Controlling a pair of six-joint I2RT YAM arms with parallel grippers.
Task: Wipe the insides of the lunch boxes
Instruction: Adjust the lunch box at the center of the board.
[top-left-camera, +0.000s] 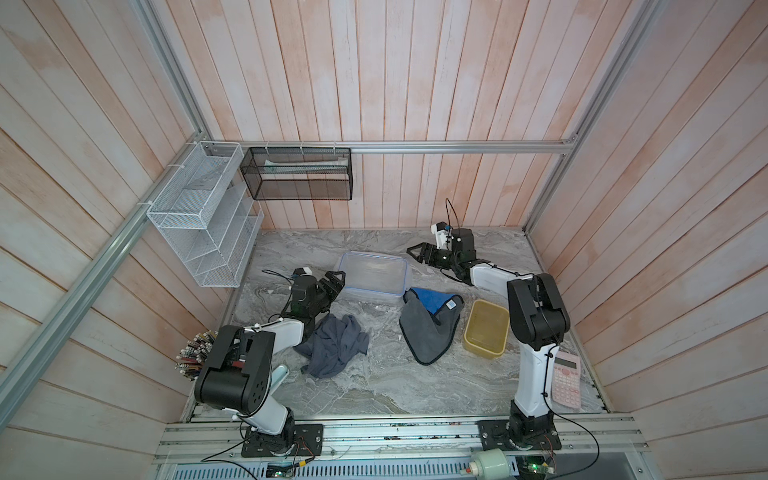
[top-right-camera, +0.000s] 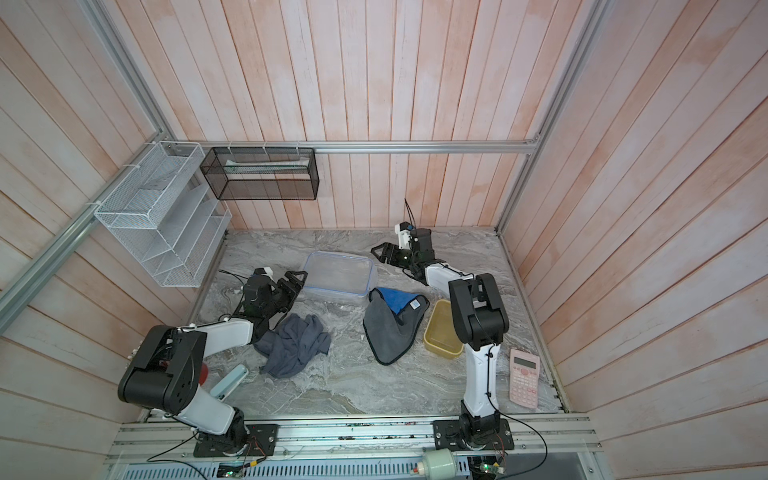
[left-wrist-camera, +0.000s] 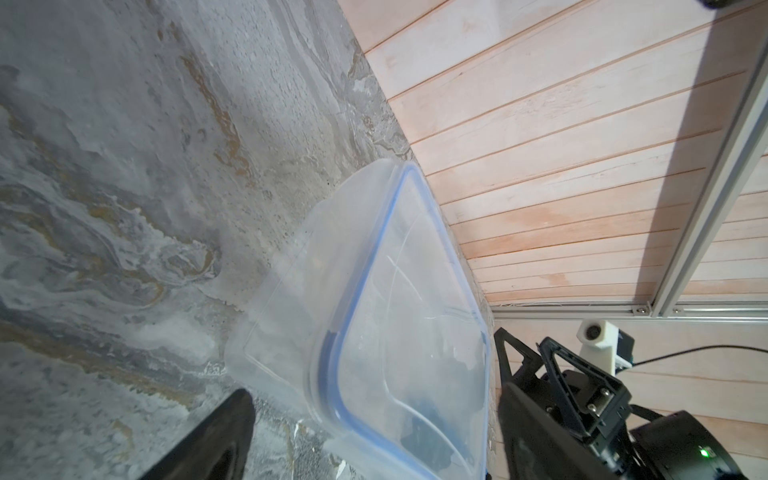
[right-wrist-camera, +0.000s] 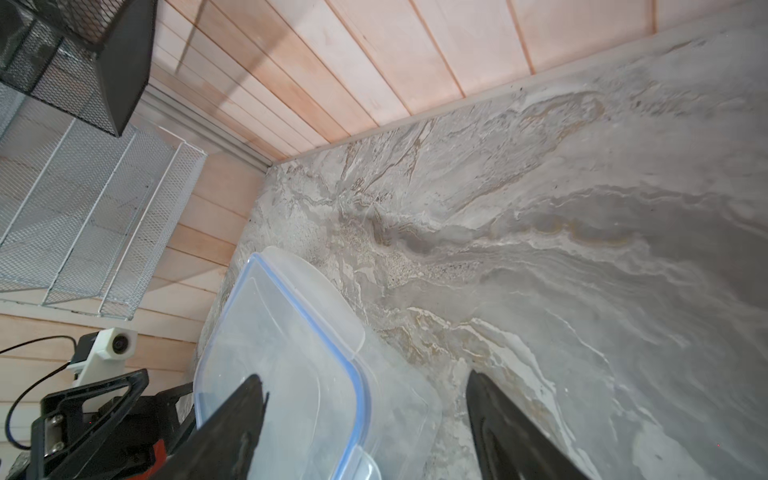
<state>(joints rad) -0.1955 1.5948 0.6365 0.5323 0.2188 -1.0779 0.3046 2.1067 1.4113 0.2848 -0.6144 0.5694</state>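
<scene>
Left end effector (top-left-camera: 336, 282) and right end effector (top-left-camera: 415, 253) gape empty, flanking the clear lunch box (top-left-camera: 374, 274); next, likely, grasp that box.

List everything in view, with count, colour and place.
clear lunch box: one, colourless, blue-rimmed, far middle of table
yellow lunch box: one, amber, right of centre
grey cloth: one, crumpled, left of centre
grey-and-blue cloth: one, between the boxes
calculator: one, pink, right edge
white mesh rack: one, left wall
black mesh basket: one, back wall
bundle of pens or pencils: one, multicoloured, left edge
left gripper, right gripper: two, black, fingers open, flanking the clear box
</scene>
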